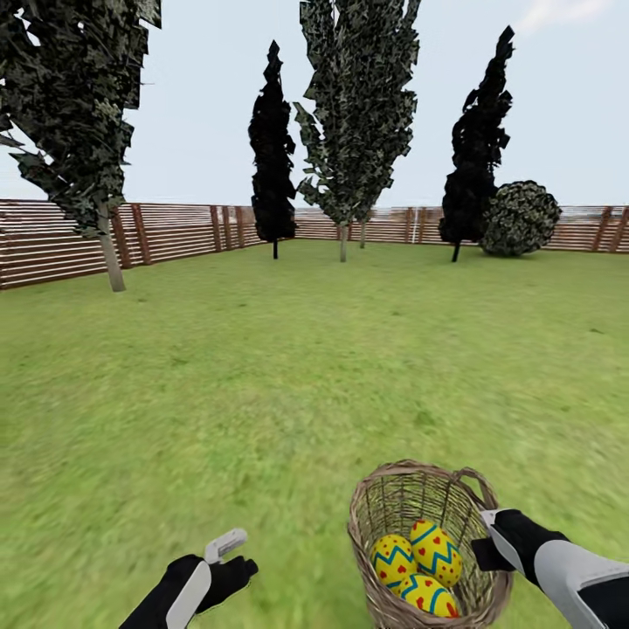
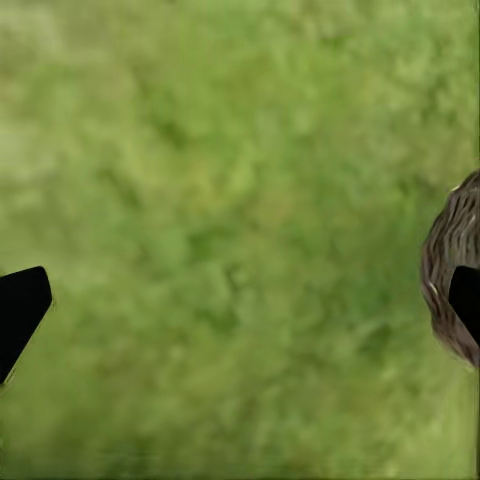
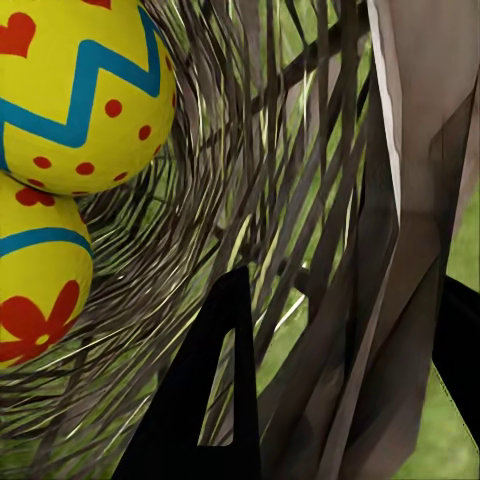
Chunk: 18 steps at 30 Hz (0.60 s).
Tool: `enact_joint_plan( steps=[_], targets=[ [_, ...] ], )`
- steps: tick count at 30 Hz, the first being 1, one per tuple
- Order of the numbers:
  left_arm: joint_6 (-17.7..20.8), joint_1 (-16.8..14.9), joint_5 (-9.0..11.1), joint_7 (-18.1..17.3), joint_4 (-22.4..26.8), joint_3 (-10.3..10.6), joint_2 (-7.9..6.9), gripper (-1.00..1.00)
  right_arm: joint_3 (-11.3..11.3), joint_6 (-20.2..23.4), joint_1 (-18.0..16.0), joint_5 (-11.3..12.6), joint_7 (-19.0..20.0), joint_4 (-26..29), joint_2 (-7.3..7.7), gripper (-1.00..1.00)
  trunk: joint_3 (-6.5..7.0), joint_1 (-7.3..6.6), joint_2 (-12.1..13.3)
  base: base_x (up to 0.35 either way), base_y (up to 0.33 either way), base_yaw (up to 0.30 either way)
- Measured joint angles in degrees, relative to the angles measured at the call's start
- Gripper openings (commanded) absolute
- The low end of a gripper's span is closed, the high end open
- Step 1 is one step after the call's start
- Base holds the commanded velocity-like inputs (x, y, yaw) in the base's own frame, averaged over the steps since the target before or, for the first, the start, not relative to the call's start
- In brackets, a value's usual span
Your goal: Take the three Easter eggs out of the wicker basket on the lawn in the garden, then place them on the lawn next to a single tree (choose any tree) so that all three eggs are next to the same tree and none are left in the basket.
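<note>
Left arm: matte black forearm and wrist with a pale grey-white panel along its upper side, ending in the left tool (image 1: pixel 229 559), black-bodied with one pale grey finger.
Right arm: broad pale grey-white forearm shell over black, ending in the right tool (image 1: pixel 491 535), black with a white strip.
Fingertips: black, wedge-shaped.

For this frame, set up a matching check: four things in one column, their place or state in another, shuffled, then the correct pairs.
Things:
1. three Easter eggs
2. right gripper
3. left gripper
4. round bush

Places or states:
A. by the far fence
B. inside the wicker basket
C. over bare lawn
D. at the basket's rim

Pairs: 1-B, 2-D, 3-C, 4-A
</note>
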State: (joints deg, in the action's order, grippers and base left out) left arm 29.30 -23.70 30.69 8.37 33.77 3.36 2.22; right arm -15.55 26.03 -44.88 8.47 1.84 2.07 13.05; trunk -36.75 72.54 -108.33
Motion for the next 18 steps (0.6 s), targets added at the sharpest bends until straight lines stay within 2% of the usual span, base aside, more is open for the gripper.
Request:
enact_joint_plan(
  steps=[7, 9, 10, 11, 12, 13, 15, 16, 18],
  targets=[
    [0.0, 0.0, 0.0, 0.0, 0.0, -0.1, -0.08, 1.00, -0.2, -0.1, 0.0, -0.1, -0.1, 0.0, 0.01, -1.00, 1.26, -1.54, 2.8, 0.332, 0.000, 0.294],
    [0.3, 0.0, -0.1, 0.0, 0.1, -0.3, -0.51, 1.00, -0.2, -0.1, 0.0, -0.1, -0.1, 0.0, 0.08, -1.00, 1.62, -1.98, 3.6, 0.332, 0.000, 0.294],
    [0.6, 0.0, -0.2, 0.0, 0.6, -0.5, -1.78, 1.00, -0.2, -0.1, 0.0, -0.1, 0.1, 0.0, 0.12, -1.00, 1.80, -2.20, 4.0, 0.332, 0.000, 0.294],
    [1.0, 0.0, 0.0, -0.1, 1.1, -0.6, -4.73, 1.00, 0.3, -0.1, 0.0, -0.1, 0.2, 0.0, 0.33, -1.00, 1.98, -2.42, 4.4, 0.332, 0.000, 0.294],
    [3.8, -0.1, 0.3, -2.0, 2.7, -0.6, -10.07, 1.00, 0.4, -0.1, 0.0, -0.2, 0.3, 0.0, 0.57, -1.00, 2.16, -2.64, 4.8, 0.332, 0.000, 0.294],
    [8.1, -0.1, 0.5, -5.4, 4.0, -0.7, -14.20, 1.00, -0.5, -0.1, 0.0, 0.0, 0.4, 0.0, 0.56, -1.00, 2.33, -2.86, 5.2, 0.332, 0.000, 0.294],
    [14.7, -0.1, 0.7, -9.5, 5.1, -0.4, -15.65, 1.00, -0.5, -0.3, 0.0, 0.0, 0.5, 0.0, 0.21, -1.00, 2.69, -3.30, 6.0, 0.332, 0.000, 0.294],
    [15.4, -0.1, 0.2, -9.8, 5.1, -0.3, -15.93, 1.00, 0.6, -0.3, 0.0, -0.1, 0.5, 0.0, 0.35, -1.00, 2.87, -3.52, 6.4, 0.332, 0.000, 0.294],
    [15.6, -0.1, -2.3, -9.9, 5.1, -0.3, -15.36, 1.00, -0.6, -0.3, 0.0, 0.2, 1.9, 0.0, 0.65, -1.00, 3.23, -3.95, 7.2, 0.332, 0.000, 0.294]
  ],
)
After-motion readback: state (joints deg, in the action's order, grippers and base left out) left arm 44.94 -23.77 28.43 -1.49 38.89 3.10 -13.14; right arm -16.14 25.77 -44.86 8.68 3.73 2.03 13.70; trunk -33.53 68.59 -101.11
